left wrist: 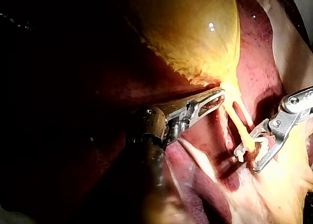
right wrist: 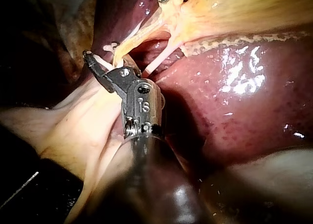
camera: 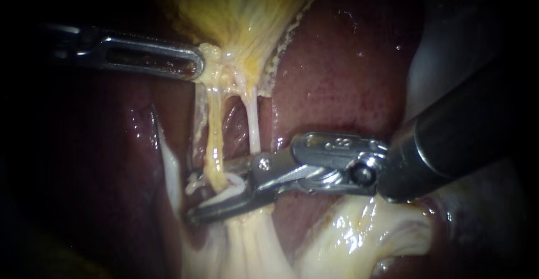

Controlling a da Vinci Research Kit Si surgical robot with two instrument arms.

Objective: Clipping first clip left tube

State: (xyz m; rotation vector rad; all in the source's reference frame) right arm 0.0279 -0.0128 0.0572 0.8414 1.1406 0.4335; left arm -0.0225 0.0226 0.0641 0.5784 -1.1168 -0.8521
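1. The liver is the biggest thing here, dark red and wet, on the right and behind the tubes. The shaft of my right instrument lies close over it, so a sideways slip could scrape its surface.
2. The gallbladder is yellow and lies at the far side. Its narrow end is drawn toward the left. A stronger pull there may tear the thin tissue.
3. My right instrument comes in from the right. Its pincer stands partly open and carries the clip, touching it from both sides. If it closes while tilted, the clip may sit crooked on the tube and not seal it.
4. My left instrument has its pincer closed on the narrow end of the gallbladder. If this hold slips, the tubes go slack and the left tube could slide out of the clip.
5. The left tube, yellowish, runs from the gallbladder toward the near side and passes through the open mouth of the clip. The right tube, paler, is just beside it and goes behind the pincer. A small push to the right could catch both tubes.
6. The clip is white and small. I cannot tell whether its tip reaches past the left tube. If not, only part of the tube would be pressed.
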